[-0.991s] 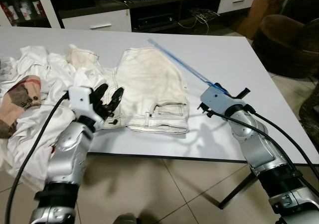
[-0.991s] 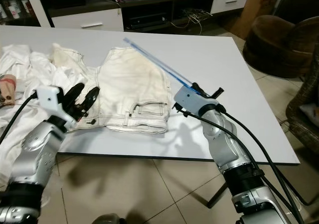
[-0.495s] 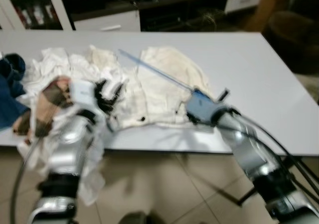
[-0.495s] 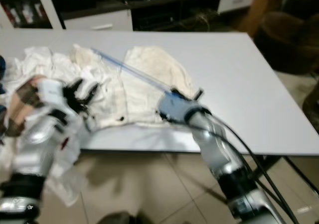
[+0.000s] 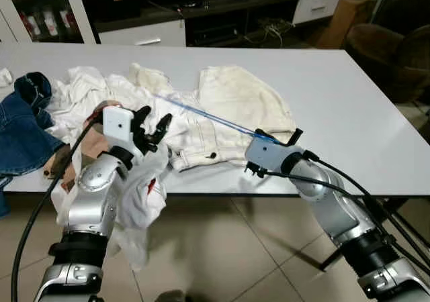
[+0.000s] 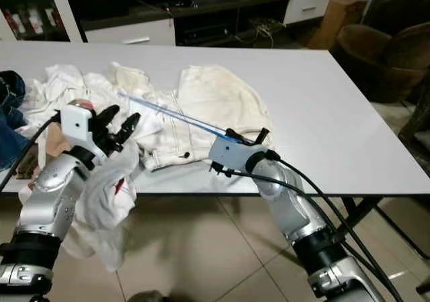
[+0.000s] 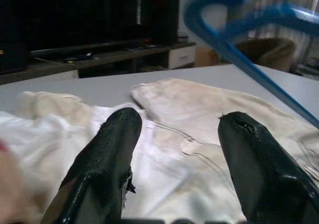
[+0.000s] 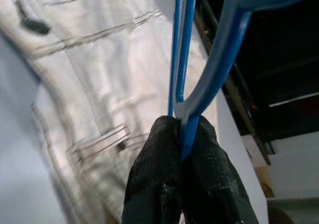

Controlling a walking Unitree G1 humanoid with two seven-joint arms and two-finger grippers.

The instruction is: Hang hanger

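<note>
A thin blue hanger [image 5: 205, 116] is held over the white table [image 5: 349, 101], slanting above cream shorts [image 5: 245, 101]. My right gripper [image 5: 274, 139] is shut on one end of it, near the table's front edge; the right wrist view shows the fingertips [image 8: 199, 149] pinched on the blue hanger [image 8: 182, 59]. My left gripper [image 5: 153, 126] is open over a pile of white clothes [image 5: 87, 94], a short way from the hanger's far end. In the left wrist view its fingers [image 7: 112, 149] stand apart with the blue hanger [image 7: 249, 55] ahead of them.
Blue jeans [image 5: 20, 124] lie at the table's left end. A white garment [image 5: 144, 194] hangs over the front edge beside my left arm. A brown armchair [image 5: 393, 40] stands at the right, and a dark TV cabinet [image 5: 201, 7] behind the table.
The camera has shifted, bringing the jeans into view. My right gripper has swung the hanger leftwards over the shorts, toward my left gripper. The left gripper stays open.
</note>
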